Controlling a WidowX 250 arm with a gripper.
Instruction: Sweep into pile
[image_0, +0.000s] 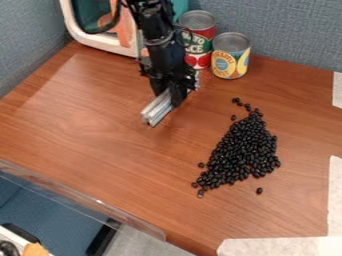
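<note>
- Black two-finger gripper (175, 96): located in the upper middle of the camera view, hanging down over the table. Its jaws are closed on a long silver bar (157, 108); the exact gap between them cannot be read.
- Silver bar: long axis runs diagonally, from lower left to upper right in the view. The lower-left end is exposed. The middle and much of the far part are hidden behind the jaws. Contact with the table cannot be confirmed.
- Pile of small, glossy black beans (242, 153): on the table, right of centre, apart from the bar. Long axis runs from the top to the lower left. The narrow end points toward the cans; the broad end faces the near side. Single beans lie just outside the outline at both ends and on the left. Beans under the top layer are hidden.
- Table (100, 135): brown wood-grain surface. A clear strip (87, 196) runs along the lower-left edge.
- Red, green and white can (200, 40): upright behind the gripper, partly covered by it. Yellow and blue can (230, 57): upright just beside it.
- White-framed teal object (107, 46): upper left, cut off at the top.
- Blue-grey fabric partitions (287, 30): behind the table.
- White sheets (274, 247): right and lower-right edges, cut off.
- Lower-left corner: items below table level, cut off, identity unclear.
</note>
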